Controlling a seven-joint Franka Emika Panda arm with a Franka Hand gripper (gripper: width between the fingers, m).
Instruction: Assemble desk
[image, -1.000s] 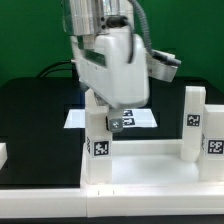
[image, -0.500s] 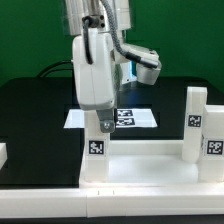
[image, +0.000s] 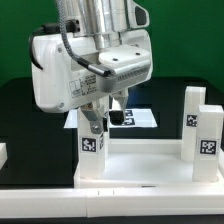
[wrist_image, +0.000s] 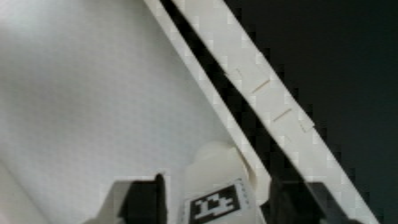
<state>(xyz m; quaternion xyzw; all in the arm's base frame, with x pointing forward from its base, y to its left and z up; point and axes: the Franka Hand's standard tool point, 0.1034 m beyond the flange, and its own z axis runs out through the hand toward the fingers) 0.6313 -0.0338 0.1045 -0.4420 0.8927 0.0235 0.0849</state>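
The desk's wide white rimmed panel (image: 140, 165) lies at the front of the table. A short white leg (image: 92, 140) with a black-and-white tag stands upright in its corner on the exterior view's left. My gripper (image: 95, 124) comes down over this leg and is shut on it. In the wrist view the tagged leg (wrist_image: 217, 203) sits between my two dark fingers (wrist_image: 139, 203), above the panel's flat face (wrist_image: 89, 110) and rim (wrist_image: 240, 70). Two more tagged legs (image: 193, 118) (image: 210, 142) stand upright at the panel's end on the exterior view's right.
The marker board (image: 142, 117) lies on the black table behind the panel, largely hidden by my arm. A small white part (image: 3, 153) shows at the exterior view's left edge. My bulky wrist body (image: 75, 70) hangs over the left of the panel.
My wrist has turned about the leg, swinging the arm body toward the exterior view's left. The leg's tag has shifted slightly left with it. The panel has turned slightly, and the near right leg has shifted left with it.
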